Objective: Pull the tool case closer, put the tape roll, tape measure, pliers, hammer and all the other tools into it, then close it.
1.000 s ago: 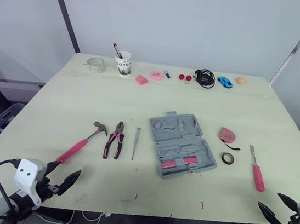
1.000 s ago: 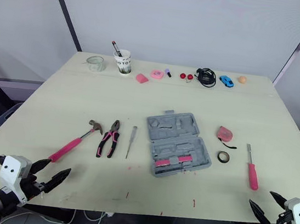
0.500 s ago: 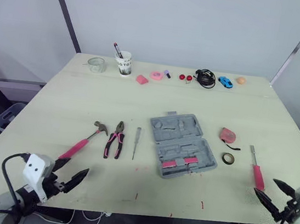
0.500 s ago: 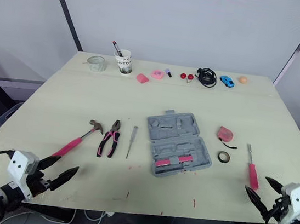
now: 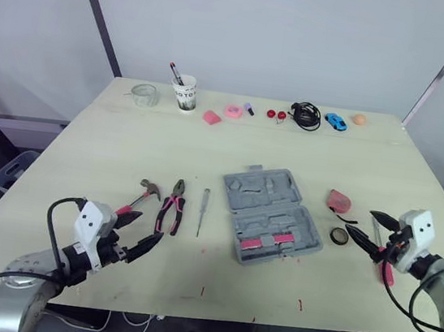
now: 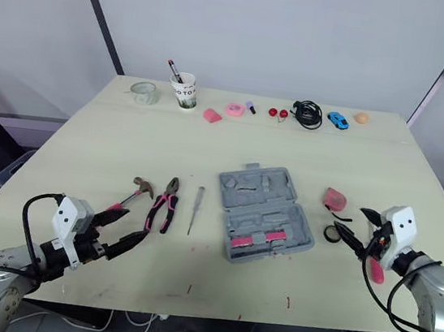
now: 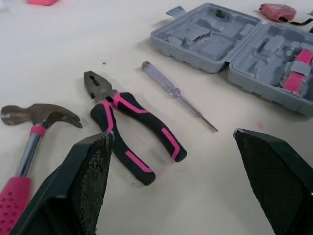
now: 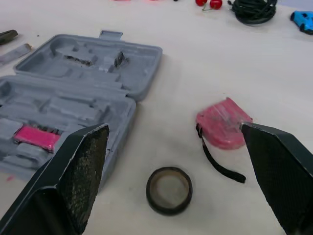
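Note:
The grey tool case (image 5: 268,217) lies open at the table's middle, with pink pieces in its near half. To its left lie a thin screwdriver (image 5: 202,211), pink-and-black pliers (image 5: 171,207) and a pink-handled hammer (image 5: 147,189). To its right are the pink tape measure (image 5: 338,201), the black tape roll (image 5: 337,235) and a pink-handled screwdriver (image 6: 374,272). My left gripper (image 5: 151,226) is open just in front of the hammer and pliers. My right gripper (image 5: 360,220) is open beside the tape roll, partly covering the pink-handled screwdriver.
Along the far edge stand a glass jar (image 5: 143,94), a paper cup with pens (image 5: 184,94), small pink items, a black cable (image 5: 302,115), a blue toy car (image 5: 334,121) and an orange ball (image 5: 358,118). Bare table lies in front of the case.
Both grippers have come forward over the table. The left one has reached the hammer and pliers; the right one has reached the tape roll. The tools have not moved.

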You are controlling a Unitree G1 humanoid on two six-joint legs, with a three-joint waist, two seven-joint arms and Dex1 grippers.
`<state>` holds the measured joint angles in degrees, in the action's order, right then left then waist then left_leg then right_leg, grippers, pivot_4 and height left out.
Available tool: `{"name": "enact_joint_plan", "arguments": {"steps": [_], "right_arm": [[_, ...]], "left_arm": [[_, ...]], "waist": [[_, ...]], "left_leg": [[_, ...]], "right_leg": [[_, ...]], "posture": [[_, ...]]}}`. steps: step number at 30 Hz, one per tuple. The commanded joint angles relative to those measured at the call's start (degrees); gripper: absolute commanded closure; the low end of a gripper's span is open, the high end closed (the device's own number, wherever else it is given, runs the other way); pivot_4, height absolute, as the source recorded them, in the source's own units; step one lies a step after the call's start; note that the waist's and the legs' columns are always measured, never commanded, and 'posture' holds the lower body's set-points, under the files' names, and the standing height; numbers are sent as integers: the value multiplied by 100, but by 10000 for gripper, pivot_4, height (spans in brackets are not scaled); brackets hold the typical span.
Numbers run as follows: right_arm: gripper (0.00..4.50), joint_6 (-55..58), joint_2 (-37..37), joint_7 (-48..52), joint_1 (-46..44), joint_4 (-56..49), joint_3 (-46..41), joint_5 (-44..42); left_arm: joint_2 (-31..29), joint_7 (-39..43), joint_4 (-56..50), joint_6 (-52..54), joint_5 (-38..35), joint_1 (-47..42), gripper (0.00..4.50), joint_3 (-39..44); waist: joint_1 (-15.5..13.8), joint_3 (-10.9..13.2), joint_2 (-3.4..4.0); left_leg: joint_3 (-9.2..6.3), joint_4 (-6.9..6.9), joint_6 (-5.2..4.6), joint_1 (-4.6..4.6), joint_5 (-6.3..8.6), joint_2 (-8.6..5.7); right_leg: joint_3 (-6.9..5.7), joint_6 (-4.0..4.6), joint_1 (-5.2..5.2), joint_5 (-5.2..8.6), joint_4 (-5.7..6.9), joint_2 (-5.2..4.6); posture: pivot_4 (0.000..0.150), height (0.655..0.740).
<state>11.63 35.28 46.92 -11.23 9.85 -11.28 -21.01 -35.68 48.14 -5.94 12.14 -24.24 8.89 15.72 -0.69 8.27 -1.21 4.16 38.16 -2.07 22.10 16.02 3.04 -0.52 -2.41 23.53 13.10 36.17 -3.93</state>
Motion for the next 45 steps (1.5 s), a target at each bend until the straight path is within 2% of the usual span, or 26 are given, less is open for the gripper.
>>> {"name": "enact_joint_plan", "arguments": {"steps": [1,6,17,18,21,22,24,26,27,28,38,45], "right_arm": [[0,21,-9,-22,-655,381,293,286],[0,-49,-250,4,-2115,1784,998,954],[0,-815,-459,4,-3622,3967,1499,1850],[4041,-895,-487,0,-3742,4158,1563,1952],[9546,-1179,-545,-57,-3967,4589,1715,2234],[16203,-1280,-566,-51,-4014,4689,1732,2277],[23345,-1383,-672,-5,-4122,4820,1692,2272],[33155,-1485,-747,8,-4200,4928,1726,2354],[40171,-1533,-778,17,-4228,4986,1761,2415],[43777,-1548,-818,26,-4251,5045,1812,2481],[44582,-1616,-1168,-53,-4451,5560,2091,2939],[44582,-1810,-1354,41,-4519,5731,2173,3098]], "left_arm": [[-66,65,3,80,65,-351,3119,-217],[-27,179,450,199,328,-1069,3119,-770],[49,233,1352,184,803,-1978,3119,-1345],[74,244,1468,181,845,-2099,6979,-1410],[143,275,1748,189,950,-2398,11908,-1568],[156,317,1811,188,987,-2474,18636,-1626],[206,342,1980,203,1060,-2673,25376,-1735],[248,353,2186,178,1160,-2845,34891,-1817],[272,372,2283,170,1201,-2920,40731,-1849],[300,415,2367,198,1227,-3002,44593,-1904],[528,650,3040,266,1516,-3585,44933,-2245],[542,779,3084,317,1537,-3621,44933,-2257]], "waist": [[9,4,1],[85,5,2],[156,5,1],[158,5,1],[157,5,1],[157,5,2],[159,5,2],[161,5,1],[162,5,2],[165,5,2],[170,5,2],[183,5,2]], "left_leg": [[4,3,-1,0,0,-12],[4,6,-1,-6,-2,-27],[9,5,-1,18,-2,-34],[9,5,-1,18,-2,-34],[8,5,-1,16,-2,-34],[7,6,0,16,-3,-34],[8,7,0,16,-3,-34],[8,7,1,17,-3,-34],[9,8,1,17,-4,-35],[9,8,1,17,-4,-35],[9,11,4,17,-6,-36],[8,12,4,16,-6,-37]], "right_leg": [[2,-1,0,-1,2,0],[3,-1,-2,-2,14,1],[-7,-26,0,-15,-1,-1],[-8,-26,0,-15,-2,-1],[-9,-31,-1,-18,1,-1],[-10,-31,-1,-19,3,0],[-9,-32,-1,-19,6,0],[-9,-33,-1,-19,6,0],[-8,-34,-1,-20,6,0],[-9,-34,-1,-20,6,0],[-8,-36,-1,-21,13,0],[-8,-36,0,-22,19,0]], "posture": [[1500,7400],[1500,7400],[1500,7400],[1500,7400],[1500,7400],[1500,7400],[1500,7400],[1500,7400],[1500,7400],[1500,7400],[1500,7400],[1500,7400]]}}
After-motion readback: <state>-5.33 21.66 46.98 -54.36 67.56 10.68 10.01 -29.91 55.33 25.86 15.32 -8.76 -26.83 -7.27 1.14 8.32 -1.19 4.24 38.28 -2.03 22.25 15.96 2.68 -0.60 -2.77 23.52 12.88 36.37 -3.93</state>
